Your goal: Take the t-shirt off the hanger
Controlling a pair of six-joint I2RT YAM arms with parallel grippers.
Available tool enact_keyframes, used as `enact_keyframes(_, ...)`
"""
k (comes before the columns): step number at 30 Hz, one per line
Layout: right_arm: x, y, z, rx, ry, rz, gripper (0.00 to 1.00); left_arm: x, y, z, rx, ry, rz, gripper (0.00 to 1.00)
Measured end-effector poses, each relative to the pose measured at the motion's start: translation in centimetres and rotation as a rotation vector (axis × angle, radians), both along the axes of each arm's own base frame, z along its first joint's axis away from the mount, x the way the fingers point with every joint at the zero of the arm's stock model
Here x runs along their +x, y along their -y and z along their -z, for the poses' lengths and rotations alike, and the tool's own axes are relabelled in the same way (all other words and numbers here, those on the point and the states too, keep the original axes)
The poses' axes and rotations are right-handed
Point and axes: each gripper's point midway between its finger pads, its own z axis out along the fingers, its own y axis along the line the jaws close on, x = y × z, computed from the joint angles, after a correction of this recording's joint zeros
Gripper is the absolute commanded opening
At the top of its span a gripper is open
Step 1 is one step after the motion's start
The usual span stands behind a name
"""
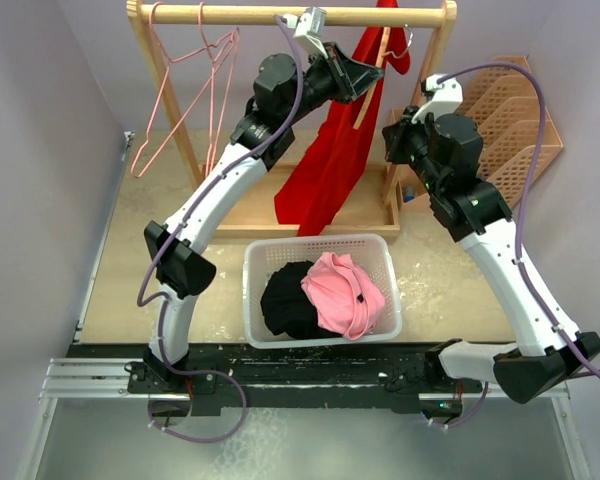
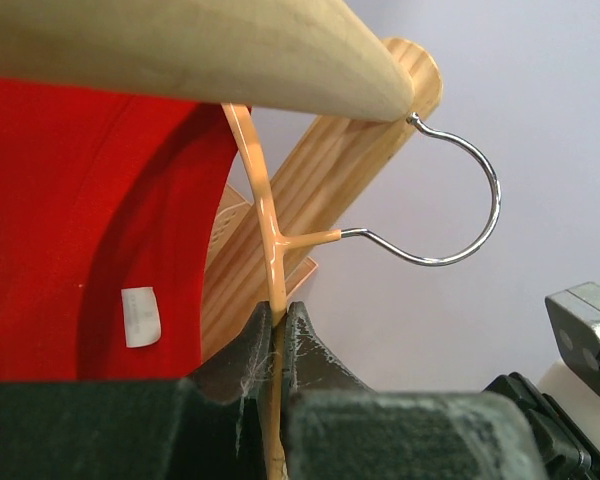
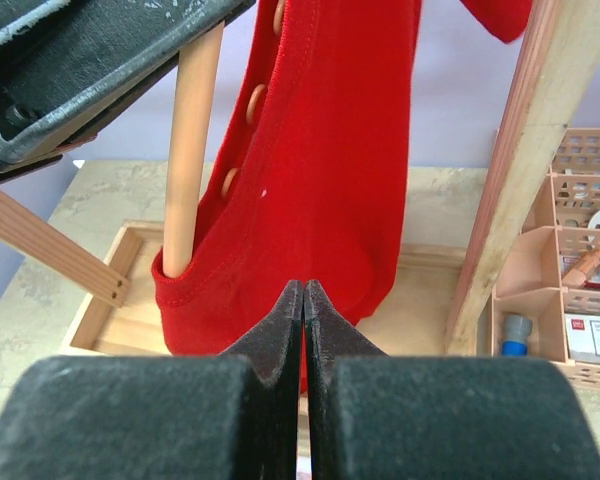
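A red t-shirt [image 1: 330, 160] hangs on an orange hanger [image 1: 365, 105] at the right end of the wooden rail [image 1: 240, 14]. My left gripper [image 1: 365, 75] is up at the rail, shut on the hanger's arm [image 2: 263, 200] just beside the neck of its metal hook [image 2: 480, 190]. The shirt [image 2: 70, 220] fills the left of that view, and the left gripper [image 2: 278, 312] pinches the arm tight. My right gripper [image 1: 392, 140] is shut beside the shirt's right edge. In its wrist view the right gripper [image 3: 304, 290] points at the cloth [image 3: 330, 150], with nothing clearly held. A hanger arm [image 3: 190, 150] runs into the shirt's opening.
A white basket [image 1: 250, 290] with black and pink clothes sits at the table's front. Bare pink hangers [image 1: 215, 70] hang at the rail's left end. The rack's right post [image 3: 520, 150] stands close to my right gripper. A plastic organizer [image 1: 510, 130] is at the far right.
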Motion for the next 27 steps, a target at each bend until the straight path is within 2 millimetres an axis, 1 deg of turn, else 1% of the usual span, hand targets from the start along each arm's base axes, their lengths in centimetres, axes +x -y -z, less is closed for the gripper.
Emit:
enact_keyframes(7,-0.2,0.1,1.1,-0.007,-0.016,0.000,0.00,-0.6,0.0,1.1,0.019,-0.015,0.028,0.00)
enact_keyframes(8,-0.3,0.1,1.3,-0.009,-0.020,0.000,0.00,-0.4,0.1,1.9,0.031,-0.030,0.031,0.00)
enact_keyframes(9,-0.4,0.2,1.5,-0.010,-0.023,0.000,0.00,-0.5,-0.4,1.5,0.029,-0.026,0.026,0.00)
enact_keyframes(11,-0.5,0.2,1.6,-0.011,-0.025,0.000,0.00,-0.2,-0.9,2.2,0.040,-0.041,0.018,0.00)
enact_keyframes(15,-0.7,0.3,1.4,-0.007,-0.015,0.000,0.00,0.2,-2.6,3.5,0.067,-0.075,-0.001,0.00)
enact_keyframes(20,-1.2,0.5,0.8,0.002,0.005,0.000,0.00,-0.2,-5.2,3.8,0.096,-0.096,-0.021,0.00)
enact_keyframes(23,-1.4,0.6,0.6,0.006,0.013,0.000,0.00,-0.7,-7.0,3.2,0.110,-0.088,-0.035,0.00)
enact_keyframes(27,-1.5,0.6,0.6,0.009,0.019,-0.003,0.00,-1.9,-9.2,1.6,0.126,-0.054,-0.046,0.00)
